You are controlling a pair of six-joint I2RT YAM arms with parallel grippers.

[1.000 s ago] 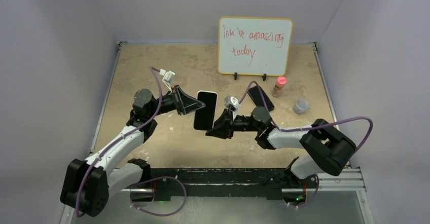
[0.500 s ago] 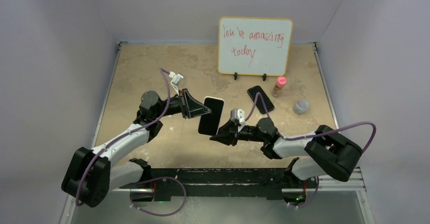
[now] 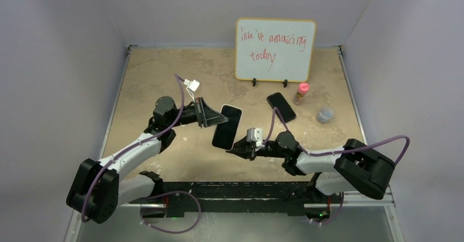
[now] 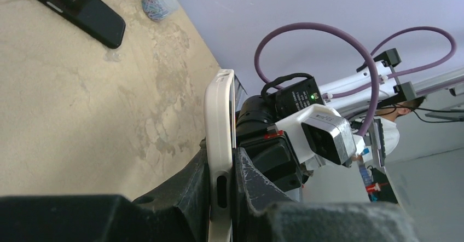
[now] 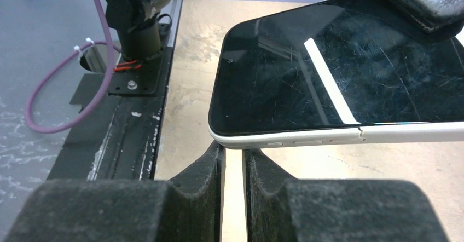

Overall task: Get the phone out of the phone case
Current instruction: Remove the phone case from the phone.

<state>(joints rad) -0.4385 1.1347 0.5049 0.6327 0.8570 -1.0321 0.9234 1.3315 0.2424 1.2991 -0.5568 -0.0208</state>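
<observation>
Left wrist view shows the white phone case (image 4: 218, 121) edge-on, its rim clamped in my left gripper (image 4: 221, 184), which is closed tight on it and holds it clear of the table (image 3: 164, 72); the phone (image 5: 339, 72) sits inside the case. Only the right wrist view shows its dark, scuffed glass with a bright streak of reflection, and the buttons along the white side. That side lies just past my right gripper (image 5: 234, 160), whose fingers are parted by a narrow slit with nothing between them. Beyond my left fingers a small clear cup (image 4: 158, 4) holds coloured bits, near a second black phone (image 4: 76, 6) lying flat.
</observation>
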